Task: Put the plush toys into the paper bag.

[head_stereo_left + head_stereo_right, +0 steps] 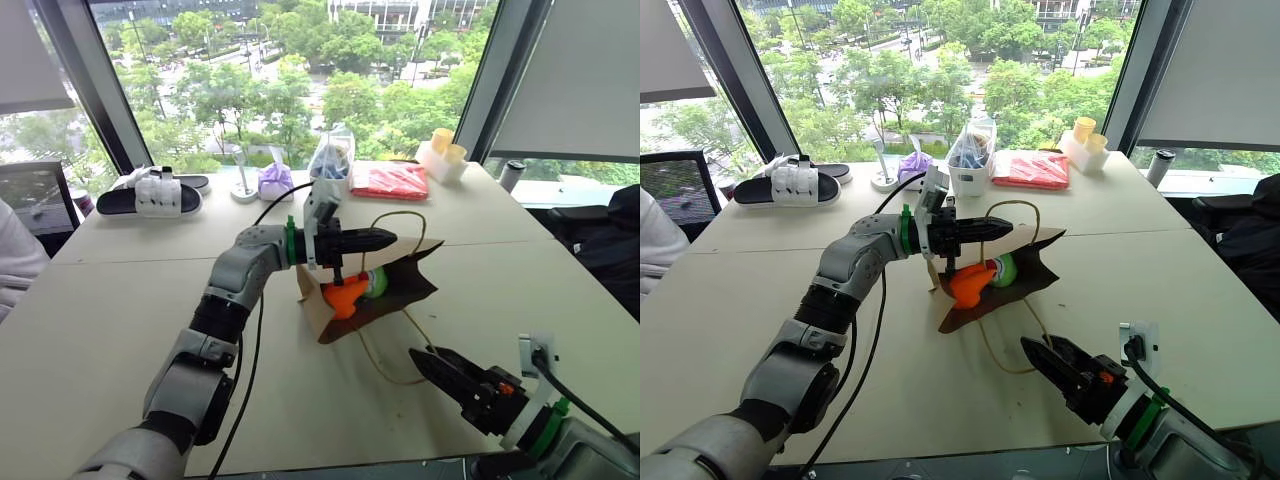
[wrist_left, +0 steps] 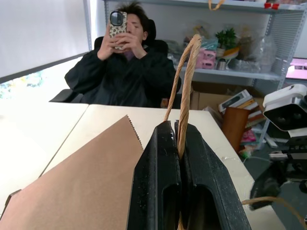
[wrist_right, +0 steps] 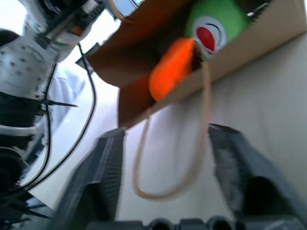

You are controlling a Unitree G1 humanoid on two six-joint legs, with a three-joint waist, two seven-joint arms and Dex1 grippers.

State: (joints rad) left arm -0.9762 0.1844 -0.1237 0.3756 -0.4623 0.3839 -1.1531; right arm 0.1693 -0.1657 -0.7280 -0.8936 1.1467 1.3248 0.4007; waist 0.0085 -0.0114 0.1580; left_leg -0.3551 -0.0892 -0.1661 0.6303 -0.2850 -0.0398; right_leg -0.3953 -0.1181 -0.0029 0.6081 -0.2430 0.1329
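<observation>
The brown paper bag (image 1: 313, 308) lies on its side in the middle of the table, mouth toward me and to the right. My left gripper (image 1: 388, 240) is shut on its upper cord handle (image 2: 185, 91) and holds the top flap up. Just inside the mouth sit the plush toys, the orange one (image 1: 345, 297) in front and the green one (image 1: 377, 283) behind it. The lower handle loop (image 1: 388, 368) sticks out above the table. My right gripper (image 1: 425, 362) hovers low near the front edge, pointing at the bag, fingers (image 3: 108, 172) apart and empty.
Along the far edge stand black-and-white slippers (image 1: 155, 193), a purple lump (image 1: 275, 180), a clear plastic bag (image 1: 332, 158), a red packet (image 1: 390, 180) and a white tray of yellow cups (image 1: 442, 155). A person (image 2: 127, 62) sits beyond the table's right end.
</observation>
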